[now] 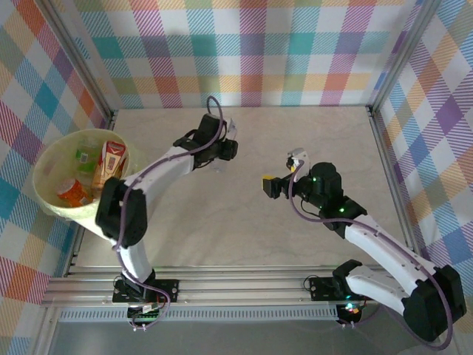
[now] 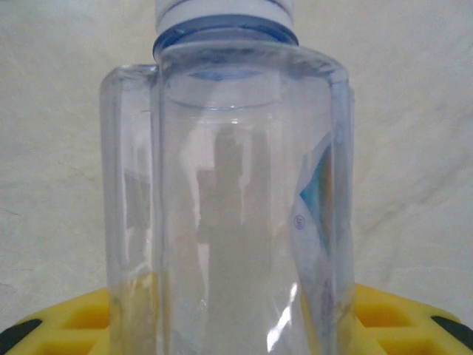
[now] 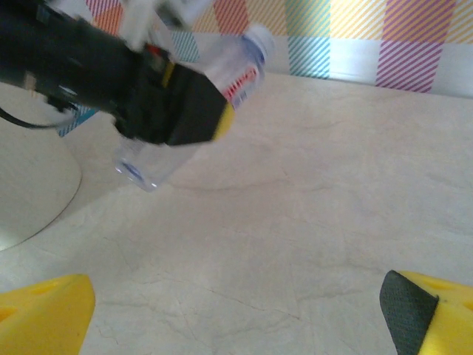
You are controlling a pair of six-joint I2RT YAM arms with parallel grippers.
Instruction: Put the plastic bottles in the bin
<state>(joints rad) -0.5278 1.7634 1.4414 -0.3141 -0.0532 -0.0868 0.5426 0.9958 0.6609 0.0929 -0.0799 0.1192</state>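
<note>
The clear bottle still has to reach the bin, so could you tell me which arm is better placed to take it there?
Left. The left gripper is shut on the clear bottle, and the bin stands on its side of the table. The right gripper is open, holds nothing, and sits farther away.

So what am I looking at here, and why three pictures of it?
Two robot arms are bolted to a table's near edge. One picture comes from a camera overhead; the other two come from cameras on each wrist. The left gripper has its jaws shut on a clear plastic bottle, seen close up by its own wrist camera and tilted in the right wrist's view. The right gripper is open and holds nothing. At the left stands the bin, with several things already inside.
</note>
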